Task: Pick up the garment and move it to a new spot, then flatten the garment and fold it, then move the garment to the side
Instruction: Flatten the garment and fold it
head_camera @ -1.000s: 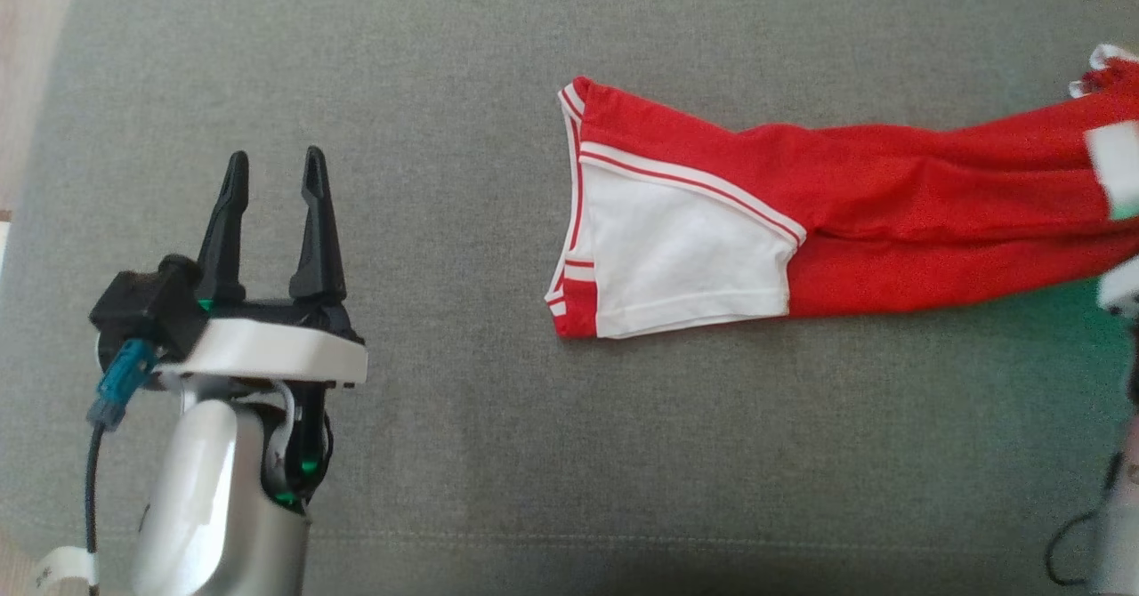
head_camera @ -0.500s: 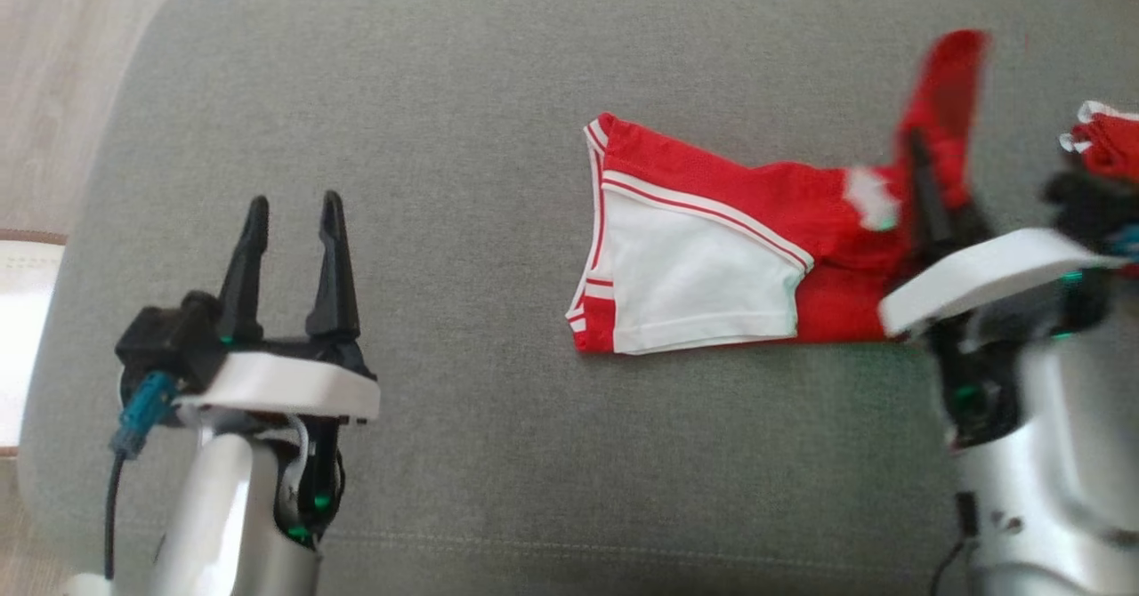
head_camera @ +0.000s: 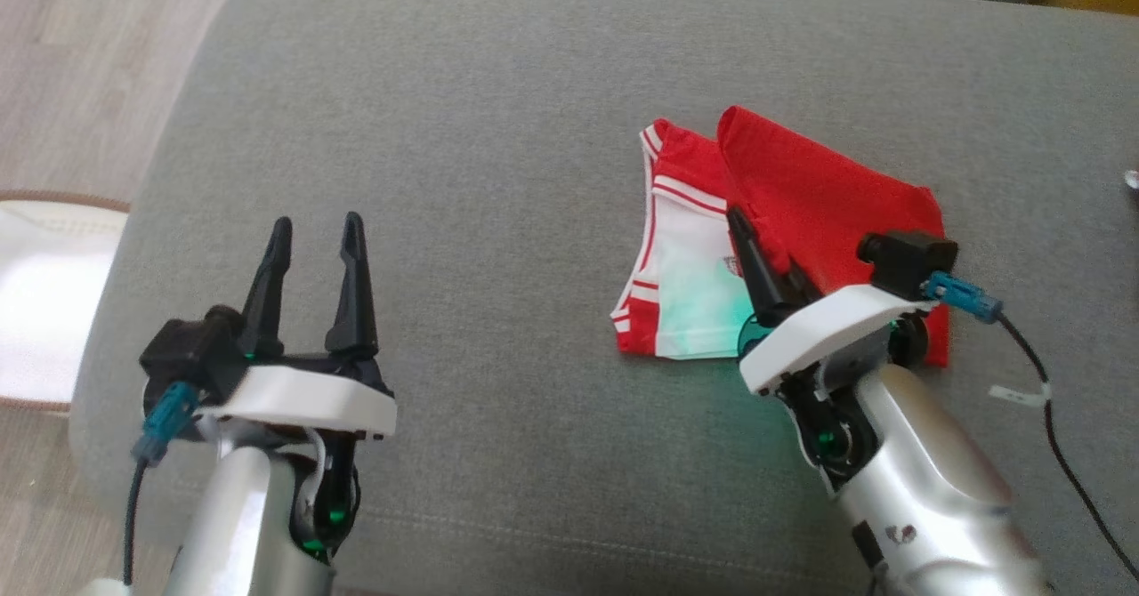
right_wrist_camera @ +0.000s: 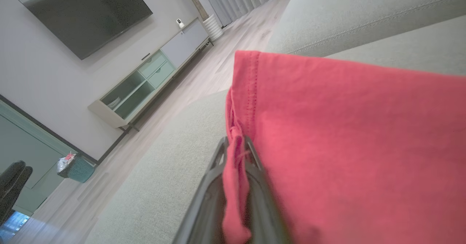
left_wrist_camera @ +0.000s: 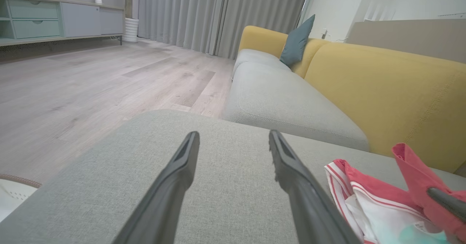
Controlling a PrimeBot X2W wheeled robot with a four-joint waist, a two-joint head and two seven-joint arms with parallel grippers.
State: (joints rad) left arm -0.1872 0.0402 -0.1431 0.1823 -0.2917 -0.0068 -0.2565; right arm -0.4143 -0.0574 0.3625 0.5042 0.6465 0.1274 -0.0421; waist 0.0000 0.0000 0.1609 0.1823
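While my right jaws gripped the garment (head_camera: 827, 205) by its red hem at two o'clock on the sofa cushion (head_camera: 498, 133), left jaws wide and empty, I feared a snagged release dragging the fold crooked.

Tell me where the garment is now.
Head view: the garment lies right of centre on the grey cushion, its red flap pinched by the right gripper, well apart from the left gripper.
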